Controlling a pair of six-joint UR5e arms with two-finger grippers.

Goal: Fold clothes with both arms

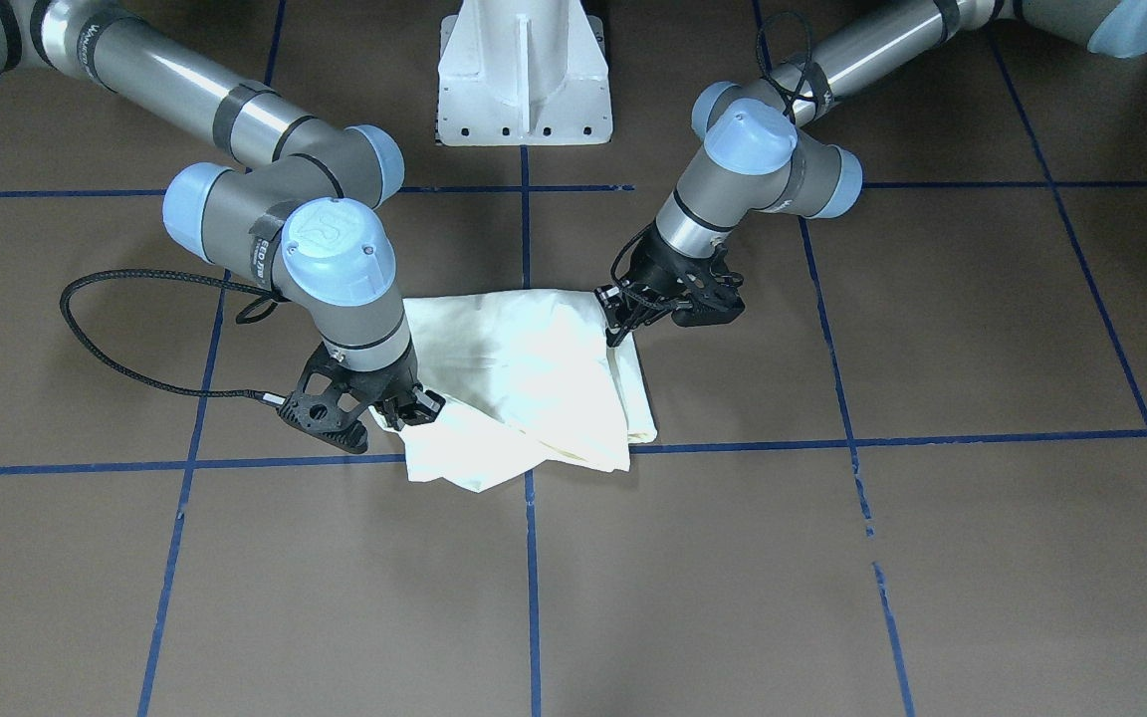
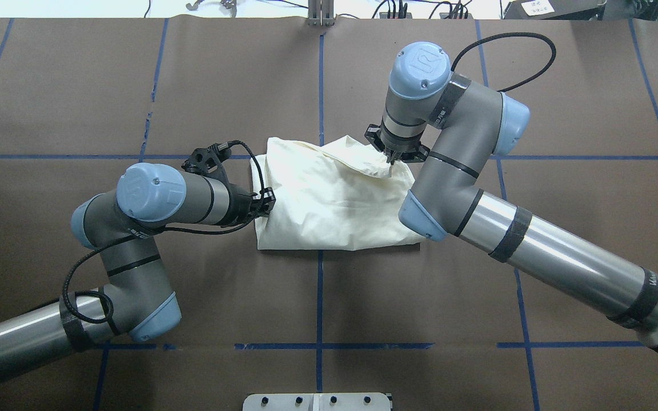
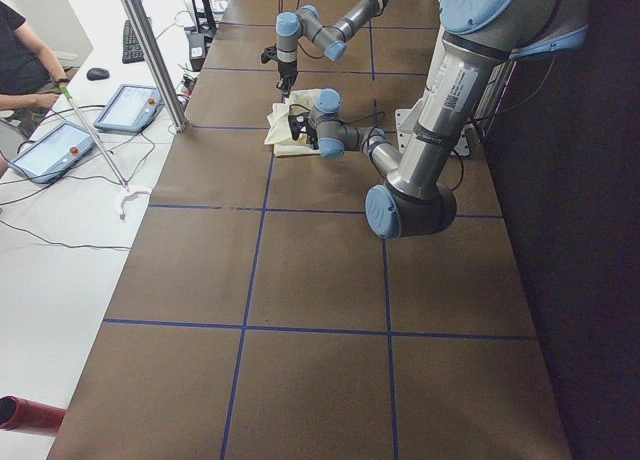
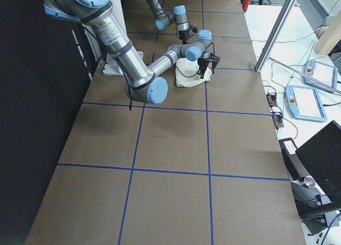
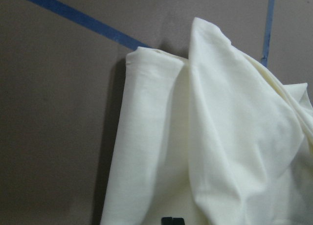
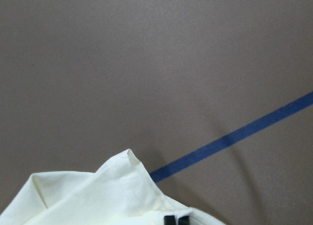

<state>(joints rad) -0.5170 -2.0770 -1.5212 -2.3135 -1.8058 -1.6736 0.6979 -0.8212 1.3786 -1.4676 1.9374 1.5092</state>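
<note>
The black left gripper [image 2: 265,201] pinches the left edge of the crumpled cream-white cotton shirt [image 2: 329,200]. The shirt lies in the middle of the brown table [image 2: 220,85], far from its edges. The black right gripper [image 2: 390,158] pinches a lifted fold at the shirt's right side.

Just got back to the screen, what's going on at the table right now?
Both arms are working on the cream shirt, which lies bunched and partly folded mid-table, with only plain cream fabric showing. The left gripper is at the shirt's edge on its side and looks closed on the cloth. The right gripper pinches a far corner, lifted slightly. The fold is not finished.
</note>
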